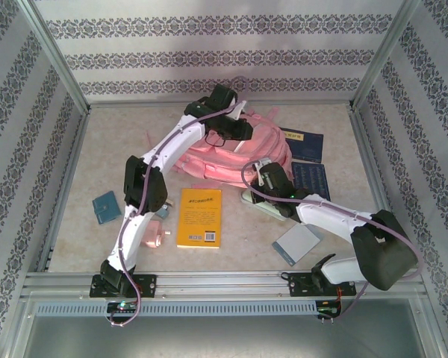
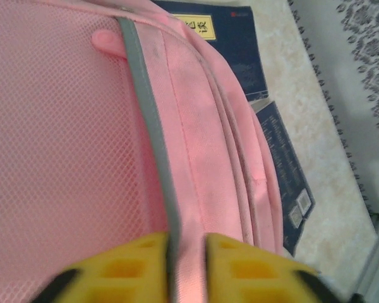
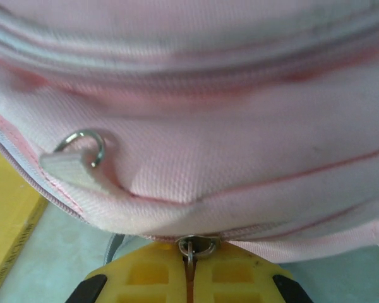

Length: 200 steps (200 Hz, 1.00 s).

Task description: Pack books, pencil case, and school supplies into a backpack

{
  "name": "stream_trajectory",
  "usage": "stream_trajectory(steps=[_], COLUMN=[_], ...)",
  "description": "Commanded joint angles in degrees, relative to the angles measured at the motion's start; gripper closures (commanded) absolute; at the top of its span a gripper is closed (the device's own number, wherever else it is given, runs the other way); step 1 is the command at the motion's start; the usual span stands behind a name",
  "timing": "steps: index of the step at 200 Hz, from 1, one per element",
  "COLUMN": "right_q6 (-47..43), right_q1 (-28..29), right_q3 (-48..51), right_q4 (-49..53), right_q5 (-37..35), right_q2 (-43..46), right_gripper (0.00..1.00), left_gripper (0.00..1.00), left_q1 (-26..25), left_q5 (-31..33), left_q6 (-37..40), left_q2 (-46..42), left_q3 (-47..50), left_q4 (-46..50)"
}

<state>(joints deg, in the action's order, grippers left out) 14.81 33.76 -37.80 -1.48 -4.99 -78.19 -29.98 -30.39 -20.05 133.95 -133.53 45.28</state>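
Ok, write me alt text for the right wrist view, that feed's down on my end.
The right gripper is shut on a metal zipper pull at the lower edge of the pink backpack, zip seams running across above. A second pull, a ring with a pale tab, lies on the fabric at left; a corner of the yellow book shows lower left.

The backpack [image 1: 225, 160] is pink, one book [image 1: 199, 217] yellow-orange, other books [image 1: 304, 144] navy, walls [image 1: 209, 45] grey floral-striped.
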Motion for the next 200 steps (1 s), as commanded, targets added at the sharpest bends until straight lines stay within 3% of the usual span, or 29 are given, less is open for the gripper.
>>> stream_trajectory(steps=[1, 24, 54, 85, 110, 127, 161, 200], right_q6=[4.5, 8.4, 12.3, 15.9, 17.2, 17.7, 18.2, 18.2], right_q1=[1.5, 2.1, 3.2, 4.7, 5.5, 5.7, 5.8, 5.6], right_q3=[-2.4, -1.3, -1.5, -2.9, -4.0, -4.0, -3.2, -2.9], right_q4=[1.6, -0.8, -3.8, -6.5, -7.5, -8.2, -8.8, -8.8], right_q5=[0.9, 0.5, 1.1, 1.6, 1.7, 2.1, 2.1, 2.3], right_q2=[-0.6, 0.3, -0.6, -2.6, -4.2, -5.0, -5.0, -4.1], right_gripper=[1.00, 1.00, 1.00, 1.00, 1.00, 1.00, 1.00, 1.00], left_gripper=[0.64, 0.61, 0.56, 0.52, 0.50, 0.44, 0.43, 0.56], left_q1=[0.9, 5.0, 10.6, 11.2, 10.0, 7.8, 3.6, 1.3], left_q5=[7.4, 7.7, 4.2, 2.9, 3.9, 7.3, 8.5, 9.2], left_q6=[-0.6, -9.3, -26.2, -45.4, -63.9, -67.1, -68.9, -72.0], left_q2=[-1.6, -9.8, -26.6, -39.1, -44.0, -44.4, -39.1, -33.4], left_q3=[-1.5, 9.4, 38.2, 62.5, 78.9, 81.7, 80.2, 81.6], left_q4=[4.8, 0.2, -19.1, -33.9, -50.5, -55.5, -61.6, -68.8])
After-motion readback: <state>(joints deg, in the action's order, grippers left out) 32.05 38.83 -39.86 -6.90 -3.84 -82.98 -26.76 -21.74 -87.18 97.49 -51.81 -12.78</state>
